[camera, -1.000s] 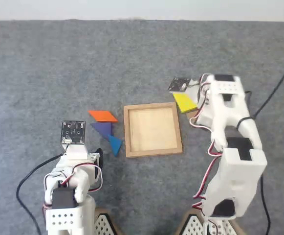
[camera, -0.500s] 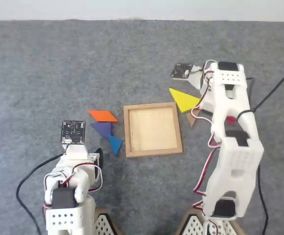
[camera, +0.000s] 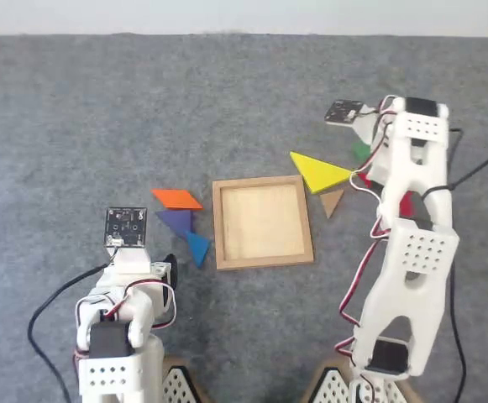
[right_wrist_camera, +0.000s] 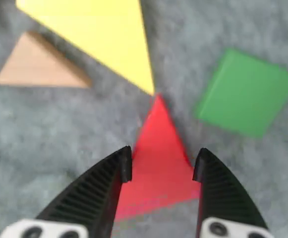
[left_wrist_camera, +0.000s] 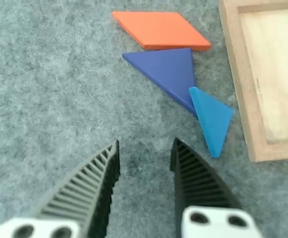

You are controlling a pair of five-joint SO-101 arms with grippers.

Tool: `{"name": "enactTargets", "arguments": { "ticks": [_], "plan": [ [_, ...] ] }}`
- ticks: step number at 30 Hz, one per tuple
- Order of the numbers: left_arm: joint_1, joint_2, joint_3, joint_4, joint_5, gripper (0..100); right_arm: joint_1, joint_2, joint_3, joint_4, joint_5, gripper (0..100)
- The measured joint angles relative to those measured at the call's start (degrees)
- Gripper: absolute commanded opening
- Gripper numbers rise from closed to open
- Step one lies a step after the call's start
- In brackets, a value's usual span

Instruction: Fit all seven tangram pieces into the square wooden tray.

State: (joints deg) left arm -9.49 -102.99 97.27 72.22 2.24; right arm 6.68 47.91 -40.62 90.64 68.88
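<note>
Grey, fuzzy carpet [camera: 76, 109] covers our table. We see the square wooden tray [camera: 263, 180] at its middle, with a flat orange parallelogram [camera: 177, 199], purple triangle [camera: 179, 221] and blue triangle [camera: 197, 248] just left of it. Off its far right corner lie a yellow triangle [camera: 317, 172], tan triangle [camera: 332, 201], green square [camera: 360, 152] and red triangle [right_wrist_camera: 158, 163]. Our left gripper [left_wrist_camera: 146, 144] holds its ribbed jaws spread over carpet. Our right gripper [right_wrist_camera: 163, 150] has its jaws spread astride the red triangle.

On my feed I see a grey, short-pile carpet [camera: 76, 109] covering the whole tabletop, its fuzzy weave plain in the 2 wrist views. Along the far edge of the high view a pale, whitish band [camera: 244, 17] runs from side to side, meeting the carpet in 1 slightly uneven line. I cannot tell whether that band is wall or bare table.
</note>
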Motion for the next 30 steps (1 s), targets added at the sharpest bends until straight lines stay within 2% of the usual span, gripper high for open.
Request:
{"name": "enactTargets", "arguments": {
  "ticks": [3,9,16,23,30],
  "plan": [
    [0.0,0.0,0.0,0.0,0.0,16,2.02,0.0,-2.02,3.08,-1.49,22.5],
    [0.0,0.0,0.0,0.0,0.0,16,6.77,0.0,-7.74,6.59,-11.34,30.5],
    [0.0,0.0,0.0,0.0,0.0,16,6.86,0.0,-8.44,7.65,-18.29,30.3],
    [0.0,0.0,0.0,0.0,0.0,16,9.05,-1.23,-8.44,8.0,-22.15,30.3],
    [0.0,0.0,0.0,0.0,0.0,16,9.14,-4.48,-8.44,9.14,-22.95,30.2]
  ]
}}
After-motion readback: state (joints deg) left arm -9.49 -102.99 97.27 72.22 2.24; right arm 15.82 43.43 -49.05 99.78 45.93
